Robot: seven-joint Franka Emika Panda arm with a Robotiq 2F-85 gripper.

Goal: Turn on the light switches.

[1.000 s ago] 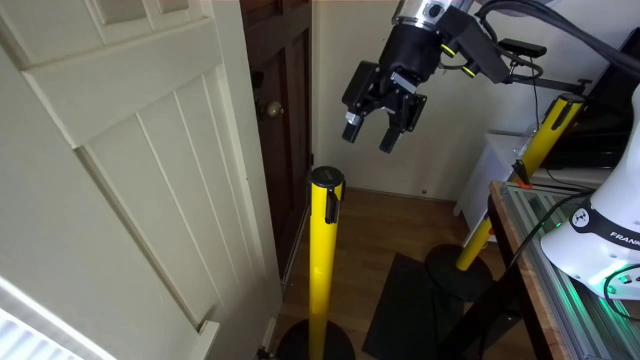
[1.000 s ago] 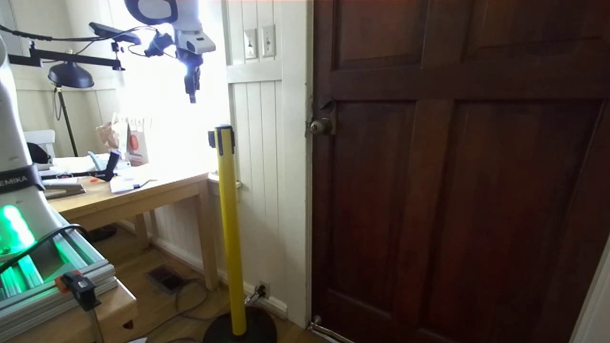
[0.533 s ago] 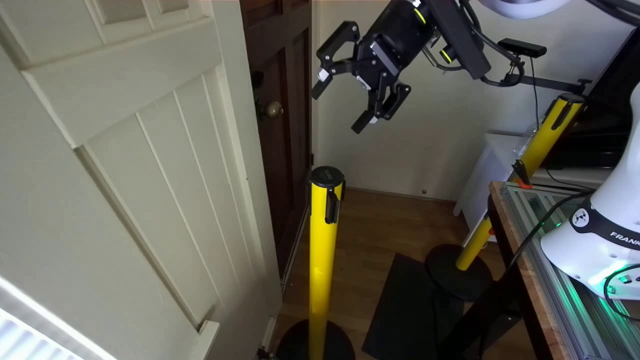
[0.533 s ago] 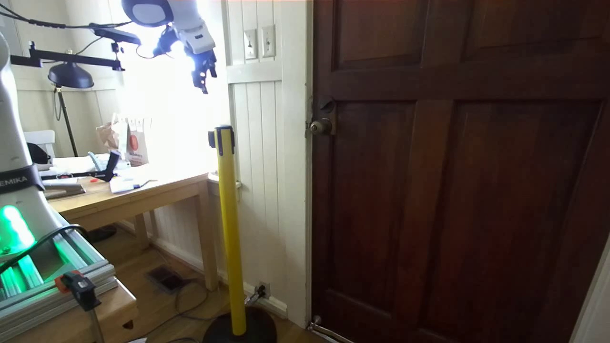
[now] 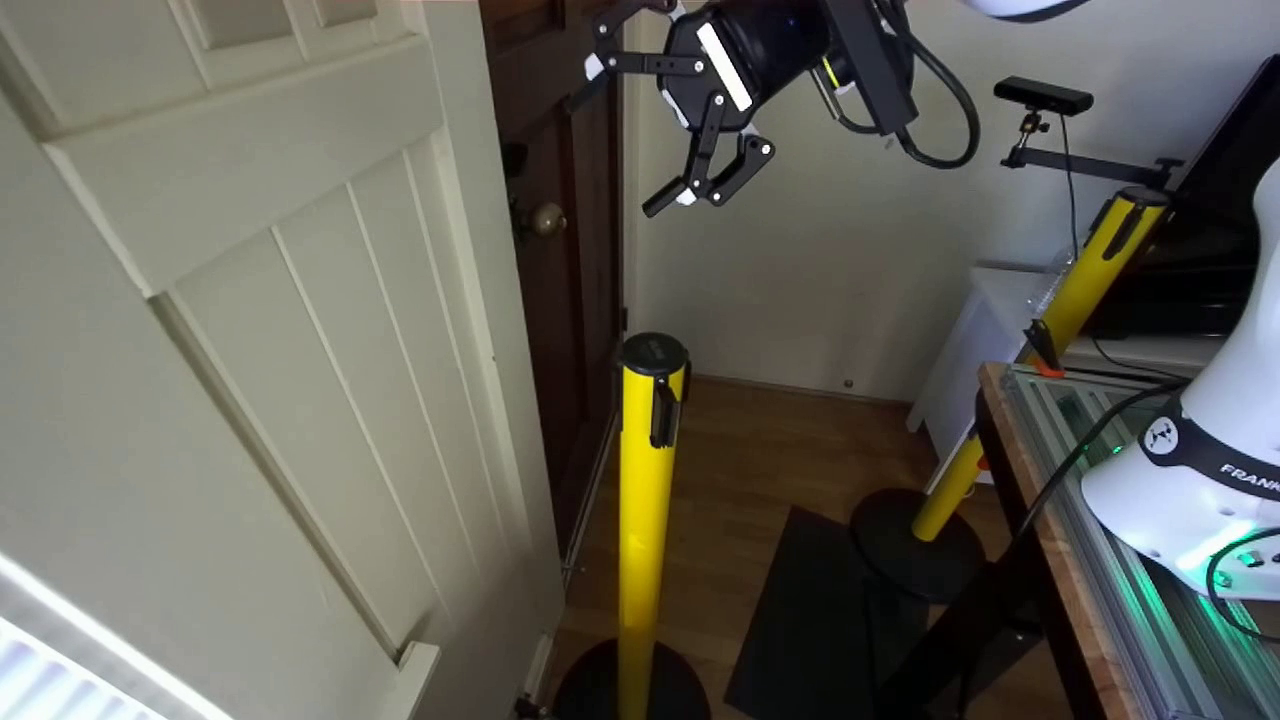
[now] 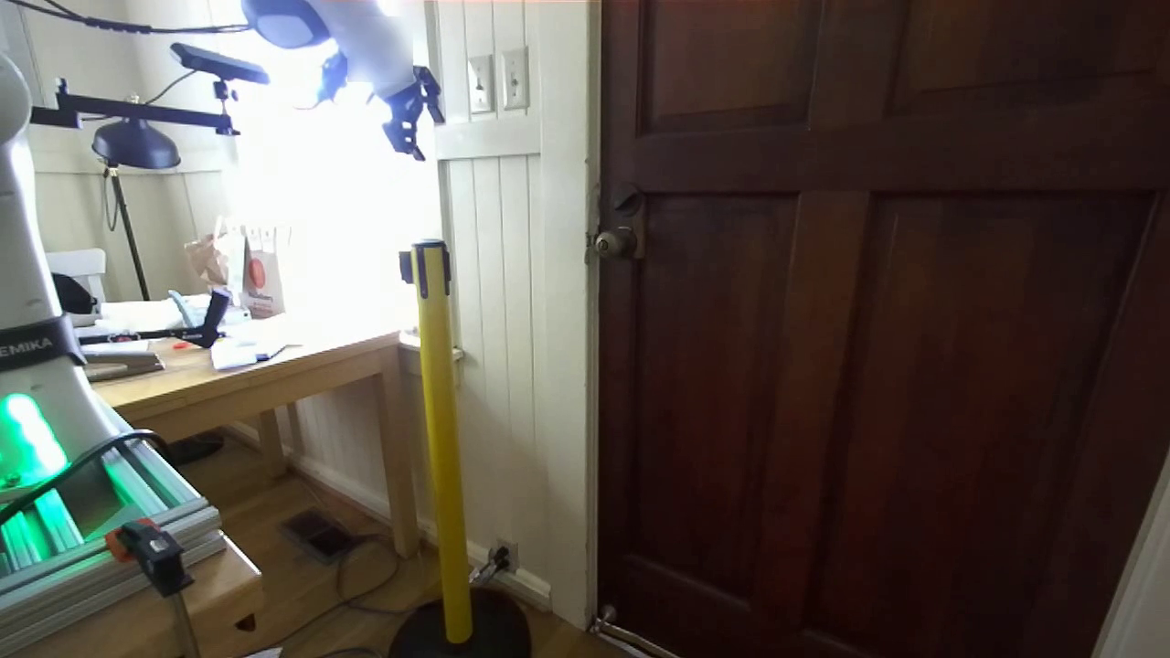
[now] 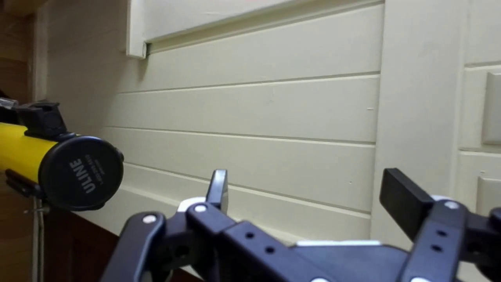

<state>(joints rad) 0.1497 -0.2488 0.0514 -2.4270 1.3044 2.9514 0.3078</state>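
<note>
Two white light switches, the left switch [image 6: 480,84] and the right switch [image 6: 515,79], sit side by side on the cream wall in an exterior view. Pale raised plates at the right edge of the wrist view [image 7: 492,109] look like their lower ends; their levers are out of that frame. My gripper [image 5: 622,148] is open and empty, tilted up in the air. In an exterior view the gripper [image 6: 428,132] appears left of and slightly below the switches. In the wrist view the gripper [image 7: 311,186] has its jaws wide apart, with only wall panelling behind them.
A yellow post [image 5: 645,530] stands below the gripper by the wall; its black top [image 7: 82,172] shows in the wrist view. A dark wooden door [image 6: 877,366] with a knob [image 6: 615,242] is beside the switch wall. A wooden table [image 6: 274,375] stands by the bright window.
My gripper has stayed open and has tilted further up. It has moved up and left in an exterior view, and right towards the switch wall in an exterior view.
</note>
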